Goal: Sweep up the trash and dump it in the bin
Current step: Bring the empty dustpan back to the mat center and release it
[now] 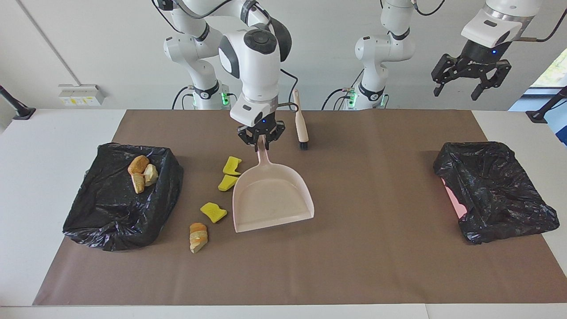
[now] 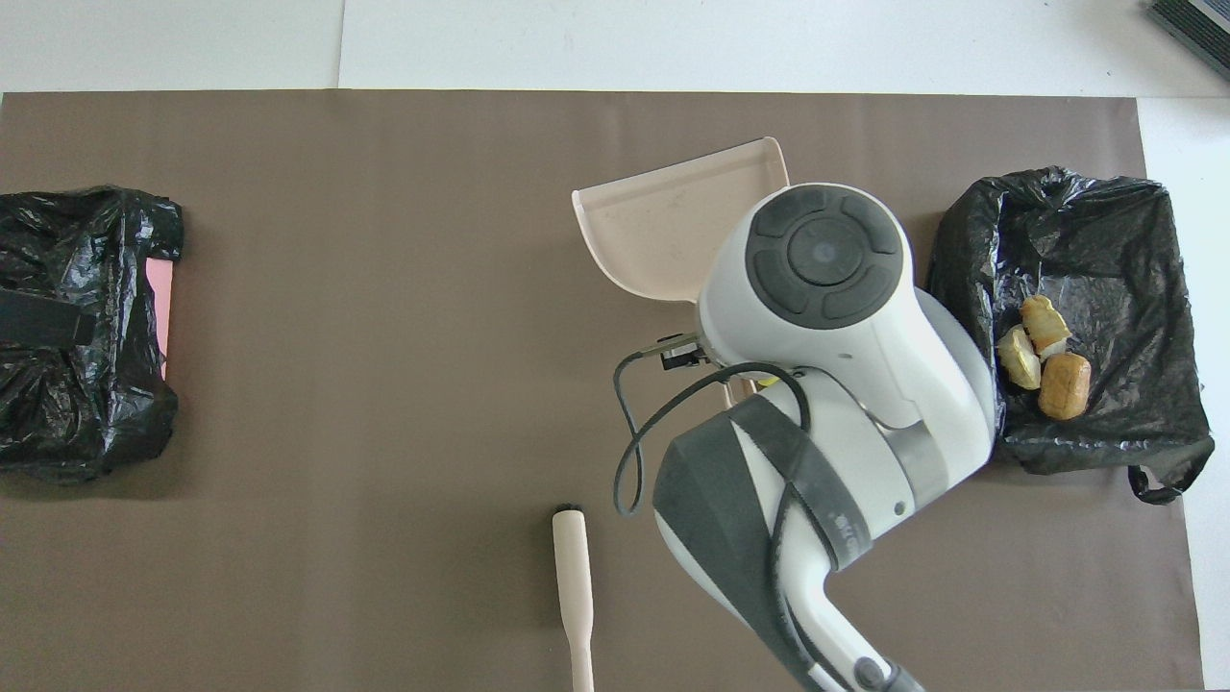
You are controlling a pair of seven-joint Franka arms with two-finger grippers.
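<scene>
My right gripper is shut on the handle of the pink dustpan. The pan sits low over the brown mat, its mouth pointing away from the robots. Beside it, toward the right arm's end, lie three yellow scraps of trash and one bread-like piece. In the overhead view my right arm hides them. The black-bagged bin at the right arm's end holds three bread-like pieces. My left gripper waits open, high over the left arm's end.
A brush lies on the mat near the robots, close to the dustpan's handle, bristles pointing away from them. A second black-bagged bin with a pink edge stands at the left arm's end.
</scene>
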